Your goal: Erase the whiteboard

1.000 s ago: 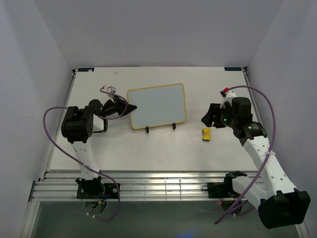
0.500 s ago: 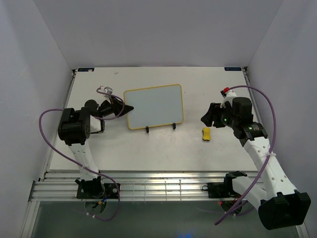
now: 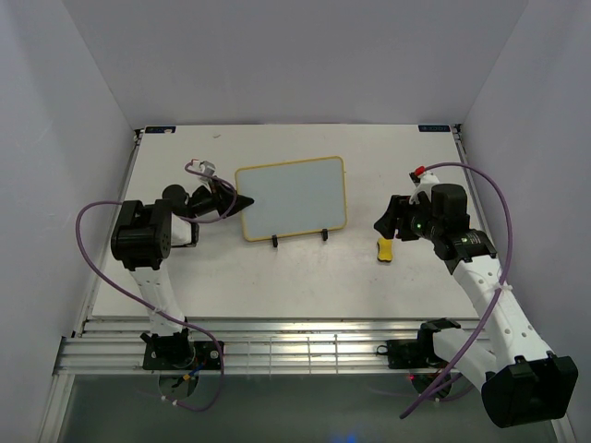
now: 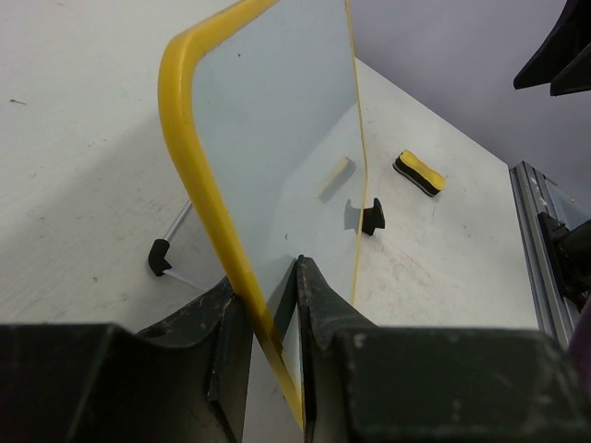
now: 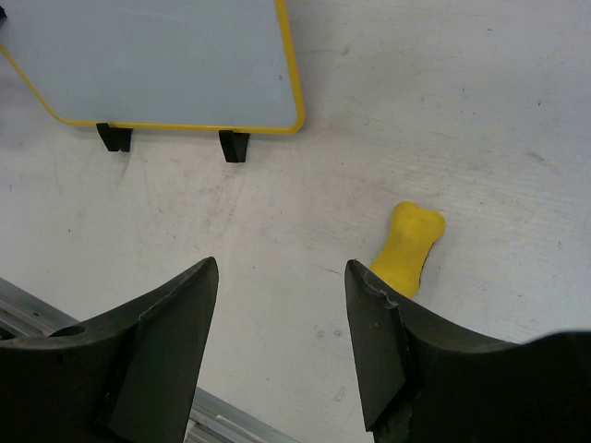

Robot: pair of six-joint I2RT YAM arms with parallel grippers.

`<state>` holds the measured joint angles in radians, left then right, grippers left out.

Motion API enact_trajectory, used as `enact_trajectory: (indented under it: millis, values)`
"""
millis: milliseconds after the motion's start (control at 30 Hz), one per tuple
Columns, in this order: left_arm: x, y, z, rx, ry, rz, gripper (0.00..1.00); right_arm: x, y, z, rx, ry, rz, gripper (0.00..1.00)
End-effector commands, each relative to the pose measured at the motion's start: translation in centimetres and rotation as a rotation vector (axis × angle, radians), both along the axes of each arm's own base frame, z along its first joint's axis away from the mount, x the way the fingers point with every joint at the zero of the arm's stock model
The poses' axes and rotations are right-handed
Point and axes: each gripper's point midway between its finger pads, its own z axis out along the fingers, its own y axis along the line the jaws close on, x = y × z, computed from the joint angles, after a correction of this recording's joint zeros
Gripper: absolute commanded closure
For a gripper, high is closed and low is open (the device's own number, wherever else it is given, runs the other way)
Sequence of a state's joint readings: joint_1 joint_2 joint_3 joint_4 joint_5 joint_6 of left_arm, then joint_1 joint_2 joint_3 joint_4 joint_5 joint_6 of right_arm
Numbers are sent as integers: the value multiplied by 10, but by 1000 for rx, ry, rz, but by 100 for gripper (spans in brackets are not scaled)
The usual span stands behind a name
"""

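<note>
**Left gripper** [image 4: 272, 305]: jaws clamped on the yellow frame at the left edge of the whiteboard [image 3: 294, 196]. The board extends away from this claw and leans tilted on a silver wire stand [image 3: 274, 242] with black feet. No writing is visible on its face.

Risk: the grip holds one edge only. Wiping pressure applied far from the claw could pivot the board or push it off the stand feet.

**Right gripper** [image 5: 282, 305]: jaws apart, nothing between them. The yellow eraser [image 5: 406, 240] lies on the table [image 5: 462, 111] just outside one finger, not between the fingers.

Risk: closing from this position would miss the eraser or knock it aside. Centre the claw over it first.
</note>
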<state>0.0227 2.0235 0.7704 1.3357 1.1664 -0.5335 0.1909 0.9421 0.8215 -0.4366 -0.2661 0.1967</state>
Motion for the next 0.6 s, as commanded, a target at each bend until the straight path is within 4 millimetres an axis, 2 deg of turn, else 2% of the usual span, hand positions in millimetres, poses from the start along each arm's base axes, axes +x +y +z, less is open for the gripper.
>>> enact_trajectory:
  millis: [0, 133, 233, 333, 400, 567]
  values:
    - [8, -1, 47, 36, -376, 17, 100, 4, 4, 9, 4, -51, 33, 37]
    - [7, 1, 54, 35, -397, 41, 100, 3, 4, 12, 4, -60, 30, 37]
    - [7, 2, 51, 36, -388, 41, 100, 3, 4, 12, 5, -61, 31, 37]
    - [6, 3, 44, 38, -371, 47, 91, 4, 4, 12, 5, -59, 33, 37]
    - [6, 3, 41, 37, -359, 44, 81, 3, 5, 13, 7, -60, 34, 36]
    - [5, 1, 39, 30, -338, 30, 73, 3, 4, 14, 5, -69, 33, 37]
